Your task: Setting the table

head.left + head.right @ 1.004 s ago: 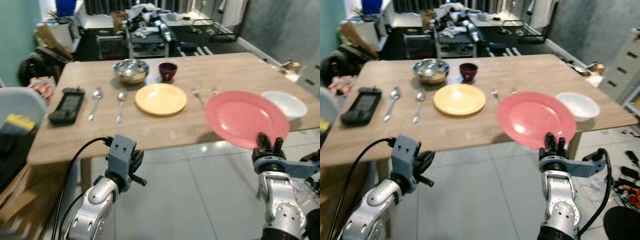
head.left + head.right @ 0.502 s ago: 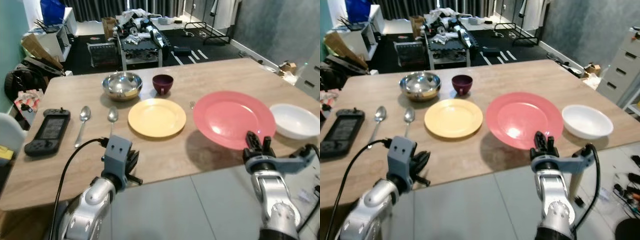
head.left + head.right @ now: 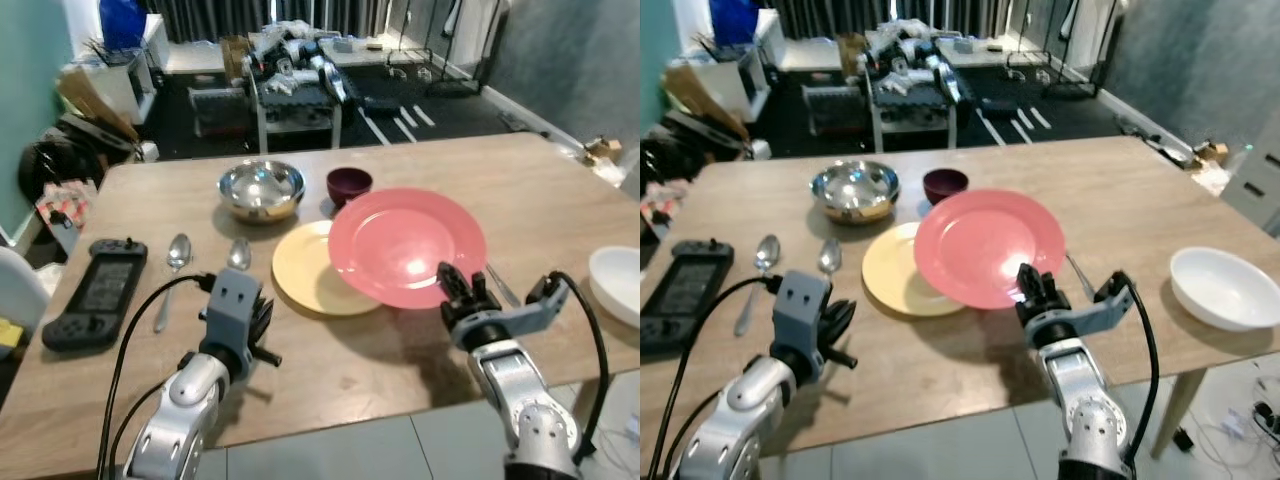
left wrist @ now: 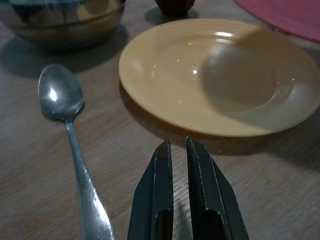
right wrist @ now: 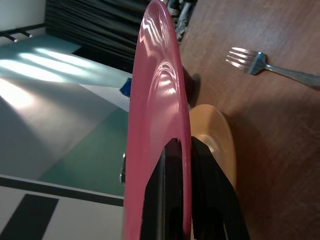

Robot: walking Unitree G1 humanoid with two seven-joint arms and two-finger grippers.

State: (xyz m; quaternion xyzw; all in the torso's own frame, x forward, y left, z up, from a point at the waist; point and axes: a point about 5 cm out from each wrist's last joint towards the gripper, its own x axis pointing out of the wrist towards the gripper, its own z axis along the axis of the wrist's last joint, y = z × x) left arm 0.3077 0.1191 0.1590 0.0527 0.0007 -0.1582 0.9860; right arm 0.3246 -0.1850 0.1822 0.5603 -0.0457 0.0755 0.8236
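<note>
Right arm raised over the tabletop, forearm reaching forward; right gripper has its jaws clamped on the rim of the pink plate. Left arm extended low and forward; left gripper jaws nearly closed, holding nothing.

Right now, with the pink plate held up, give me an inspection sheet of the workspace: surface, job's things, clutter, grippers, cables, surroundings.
Surface: wooden table, bare wood at its near edge.
Job's things: pink plate held above the table, overlapping the yellow plate in the head views; steel bowl; dark red cup; two spoons; fork; white bowl at the right.
Clutter: black game controller on the table's left.
Grippers: right gripper shut on the pink plate's near rim; left gripper low over the table before the yellow plate, fingers nearly together, holding nothing.
Cables: black cable along the left arm; another looped at the right wrist.
Surroundings: cluttered rack and dark floor beyond the table.
</note>
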